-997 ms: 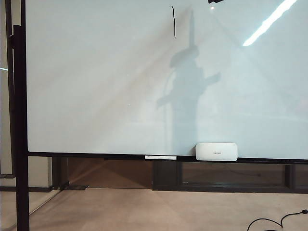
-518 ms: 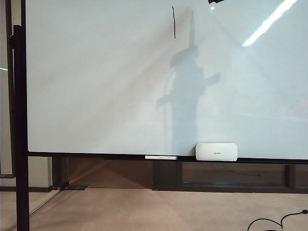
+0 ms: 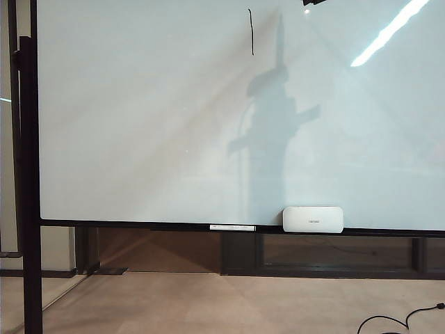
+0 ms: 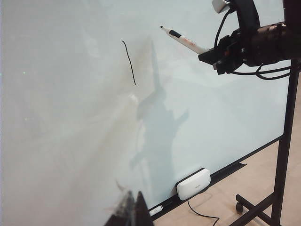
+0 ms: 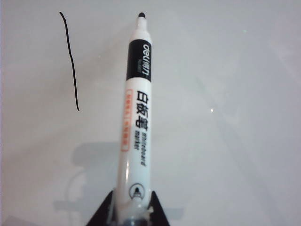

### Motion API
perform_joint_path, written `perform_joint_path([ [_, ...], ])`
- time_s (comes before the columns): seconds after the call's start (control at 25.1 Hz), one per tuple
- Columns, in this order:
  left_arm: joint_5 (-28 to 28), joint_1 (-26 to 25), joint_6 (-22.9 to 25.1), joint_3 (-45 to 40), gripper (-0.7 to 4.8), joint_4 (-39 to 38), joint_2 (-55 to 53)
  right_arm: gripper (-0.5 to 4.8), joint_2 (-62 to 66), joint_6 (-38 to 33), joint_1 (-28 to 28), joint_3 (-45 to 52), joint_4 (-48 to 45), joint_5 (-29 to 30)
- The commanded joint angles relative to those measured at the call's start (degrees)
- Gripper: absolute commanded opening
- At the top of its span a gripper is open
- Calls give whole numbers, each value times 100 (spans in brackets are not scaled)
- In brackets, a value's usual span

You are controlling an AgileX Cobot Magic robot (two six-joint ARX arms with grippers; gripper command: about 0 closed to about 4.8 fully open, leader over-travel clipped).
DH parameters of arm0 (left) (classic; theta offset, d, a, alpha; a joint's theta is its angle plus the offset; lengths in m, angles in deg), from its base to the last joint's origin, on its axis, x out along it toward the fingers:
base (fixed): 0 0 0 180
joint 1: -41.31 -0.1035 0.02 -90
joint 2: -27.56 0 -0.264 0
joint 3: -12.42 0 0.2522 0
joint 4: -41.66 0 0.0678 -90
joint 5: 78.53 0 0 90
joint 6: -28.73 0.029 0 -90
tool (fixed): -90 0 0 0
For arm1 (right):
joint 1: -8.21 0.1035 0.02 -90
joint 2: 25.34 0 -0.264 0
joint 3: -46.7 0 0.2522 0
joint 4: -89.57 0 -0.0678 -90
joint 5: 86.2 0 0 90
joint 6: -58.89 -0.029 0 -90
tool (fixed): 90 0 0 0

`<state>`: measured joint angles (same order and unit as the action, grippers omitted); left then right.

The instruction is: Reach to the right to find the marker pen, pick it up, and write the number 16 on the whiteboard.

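From the exterior camera I see the large glossy white whiteboard (image 3: 139,125) filling nearly the whole frame, with its black stand post down the left edge. High in the upper middle sits a single short black vertical stroke (image 3: 251,32), which I read as the "1" of the 16. Along the bottom rail lie a thin flat white strip (image 3: 232,227) and, just right of it, a rounded white eraser block (image 3: 313,219).

My left gripper (image 4: 134,212) shows only as dark finger ends at the bottom of its own wrist picture, well apart from the board work; its jaws are shut on nothing.

Further right, the right gripper (image 5: 131,209) is clamped on the rear of the slim white marker pen (image 5: 136,117) with the black collar and orange-red lettering. In the left wrist picture that gripper (image 4: 210,55) sits at the upper right, the pen (image 4: 183,41) running out from it up and to the left, so the pen's long axis points at the board. The dark tip lies to the right of the stroke, near it but apart. Whether the tip touches the surface I cannot tell.

My judgement: the six is what remains, and it turns on this gap, tip just right of the stroke. The right arm is the one in place.
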<state>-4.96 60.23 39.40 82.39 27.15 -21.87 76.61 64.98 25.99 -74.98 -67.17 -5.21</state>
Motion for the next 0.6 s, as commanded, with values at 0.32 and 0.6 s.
perform_joint_path([
  [0.32, -11, -4, 31, 11, -5, 42, 20, -2, 103, 15, 2, -26, -299, -31],
  [0.6, -11, -4, 81, 11, -5, 42, 20, -2, 190, 13, -35, -26, -378, -35],
])
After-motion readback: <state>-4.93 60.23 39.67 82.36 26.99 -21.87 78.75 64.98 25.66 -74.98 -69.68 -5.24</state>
